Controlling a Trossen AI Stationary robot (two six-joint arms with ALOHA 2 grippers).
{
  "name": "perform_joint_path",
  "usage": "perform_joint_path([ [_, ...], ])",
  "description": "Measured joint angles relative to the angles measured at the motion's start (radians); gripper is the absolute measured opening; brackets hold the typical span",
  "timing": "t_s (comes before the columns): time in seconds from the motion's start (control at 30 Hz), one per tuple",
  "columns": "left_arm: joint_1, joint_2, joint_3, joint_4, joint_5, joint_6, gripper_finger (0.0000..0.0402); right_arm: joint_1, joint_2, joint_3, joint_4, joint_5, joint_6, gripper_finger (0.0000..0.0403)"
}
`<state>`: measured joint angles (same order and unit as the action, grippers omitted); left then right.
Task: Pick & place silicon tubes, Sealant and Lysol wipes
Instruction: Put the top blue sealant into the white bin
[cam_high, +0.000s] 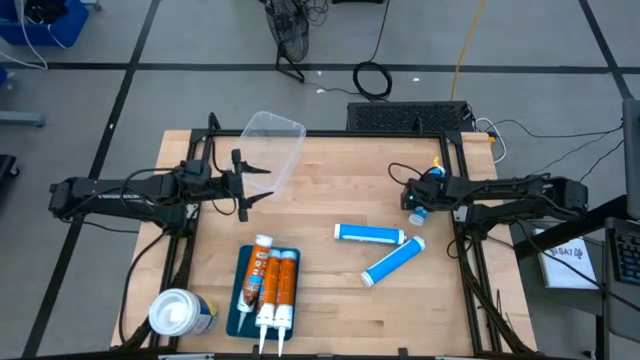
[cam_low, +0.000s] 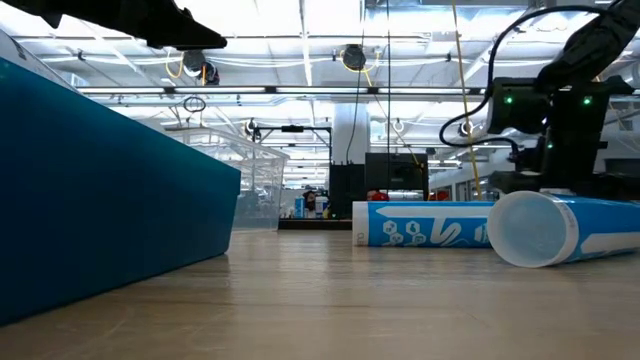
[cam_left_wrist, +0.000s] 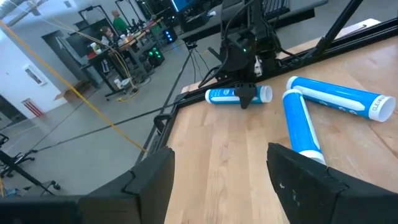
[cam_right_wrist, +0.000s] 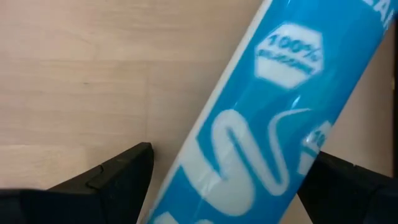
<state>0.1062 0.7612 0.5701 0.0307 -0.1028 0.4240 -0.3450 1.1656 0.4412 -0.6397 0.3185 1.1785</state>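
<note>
High view is showing the left gripper (cam_high: 243, 186) hovering over the desk's (cam_high: 330, 190) left side by a clear plastic bin (cam_high: 275, 143), jaws standing wide with nothing between them. Over near the right edge, the right gripper (cam_high: 417, 205) is hanging just above a blue silicone tube (cam_right_wrist: 267, 118), jaws spread wide on either side, not gripping it. Two more blue tubes (cam_high: 370, 234) are lying mid-desk. Lysol wipes (cam_high: 180, 313) are sitting at the front-left corner, beside a teal tray (cam_high: 243, 305) holding orange sealant tubes (cam_high: 275, 285).
</note>
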Motion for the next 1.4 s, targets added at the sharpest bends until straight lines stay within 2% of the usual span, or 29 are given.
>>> perform_joint_path([
  [0.63,0.0,0.0,0.0,0.0,0.0,0.0,0.0255,-0.002,0.002,-0.003,0.028,0.099,-0.009,0.0345],
  [1.0,0.0,0.0,0.0,-0.001,0.0,-0.001,0.0255,-0.002,0.002,-0.003,0.039,0.103,-0.021,0.0345],
  [1.4,0.0,0.0,0.0,-0.001,0.0,-0.004,0.0255,-0.002,0.003,-0.003,0.157,0.096,-0.126,0.0345],
])
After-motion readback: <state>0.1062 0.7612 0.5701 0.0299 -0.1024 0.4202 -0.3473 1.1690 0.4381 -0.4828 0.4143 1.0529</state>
